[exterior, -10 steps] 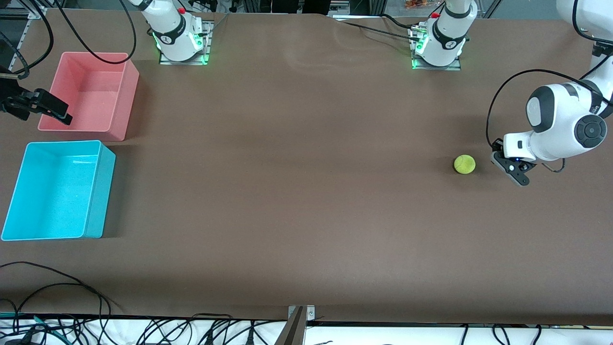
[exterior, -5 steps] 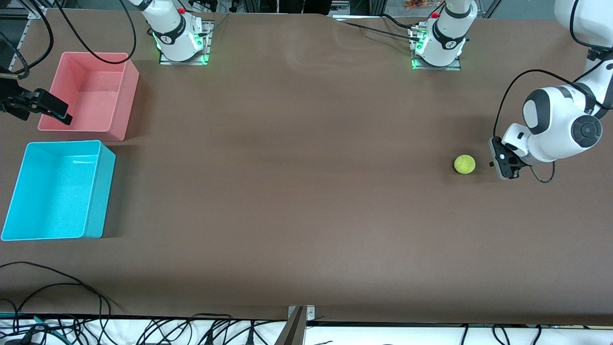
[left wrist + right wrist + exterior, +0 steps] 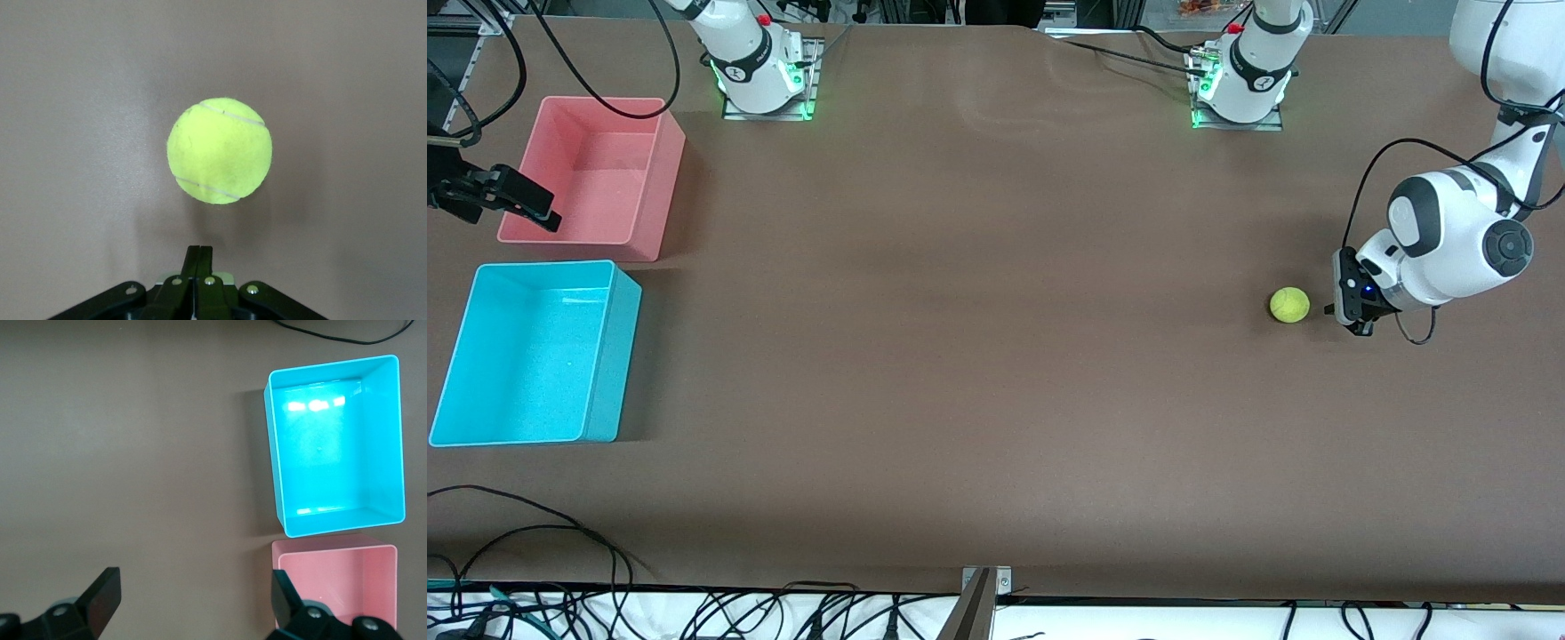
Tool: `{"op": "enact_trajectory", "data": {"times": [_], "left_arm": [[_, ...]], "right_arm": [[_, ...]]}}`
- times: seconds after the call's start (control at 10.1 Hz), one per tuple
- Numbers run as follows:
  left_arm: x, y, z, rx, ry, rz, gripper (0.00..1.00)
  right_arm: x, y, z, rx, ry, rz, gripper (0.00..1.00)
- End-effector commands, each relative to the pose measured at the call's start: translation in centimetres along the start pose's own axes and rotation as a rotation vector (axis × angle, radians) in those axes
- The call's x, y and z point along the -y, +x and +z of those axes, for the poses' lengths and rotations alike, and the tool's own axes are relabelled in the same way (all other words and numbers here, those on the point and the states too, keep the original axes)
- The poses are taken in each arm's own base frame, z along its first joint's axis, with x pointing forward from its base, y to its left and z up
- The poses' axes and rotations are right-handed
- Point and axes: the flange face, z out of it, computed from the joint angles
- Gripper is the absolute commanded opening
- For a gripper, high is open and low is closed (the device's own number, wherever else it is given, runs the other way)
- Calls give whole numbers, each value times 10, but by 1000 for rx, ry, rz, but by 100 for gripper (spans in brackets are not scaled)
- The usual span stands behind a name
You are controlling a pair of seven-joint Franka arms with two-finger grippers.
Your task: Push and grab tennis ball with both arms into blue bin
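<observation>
Left wrist view puts my left gripper (image 3: 198,252), fingers pressed together, just beside the fuzzy yellow-green tennis ball (image 3: 219,150) — light, springy, sure to roll, so I'd nudge its middle — while my right gripper (image 3: 190,597) waits spread wide over the pink plastic tub (image 3: 347,570) next to the cyan open-top bin (image 3: 279,467).

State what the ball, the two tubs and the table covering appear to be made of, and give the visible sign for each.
Tennis ball: fuzzy yellow-green felt, pale curved seams, matte.
Blue bin: probably plastic; smooth thin walls, glossy highlights inside.
Pink tub: likely the same plastic; smooth and slightly shiny.
Table covering: brown matte sheet, perhaps fabric or vinyl; smooth and flat near the arms' bases.
</observation>
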Motion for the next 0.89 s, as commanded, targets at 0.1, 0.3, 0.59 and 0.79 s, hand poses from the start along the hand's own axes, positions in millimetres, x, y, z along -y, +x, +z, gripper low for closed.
{"op": "enact_trajectory", "data": {"times": [0.1, 0.3, 0.59, 0.79], "left_arm": [[-7, -5, 18, -15, 10, 9, 0], [-13, -3, 27, -27, 2, -10, 0], [-16, -1, 34, -26, 1, -40, 0], [-16, 5, 35, -28, -3, -56, 0]], "right_arm": [[0, 2, -6, -7, 16, 13, 100], [0, 2, -6, -7, 16, 13, 100], [-1, 2, -6, -9, 15, 14, 100], [-1, 2, -6, -9, 15, 14, 100]]}}
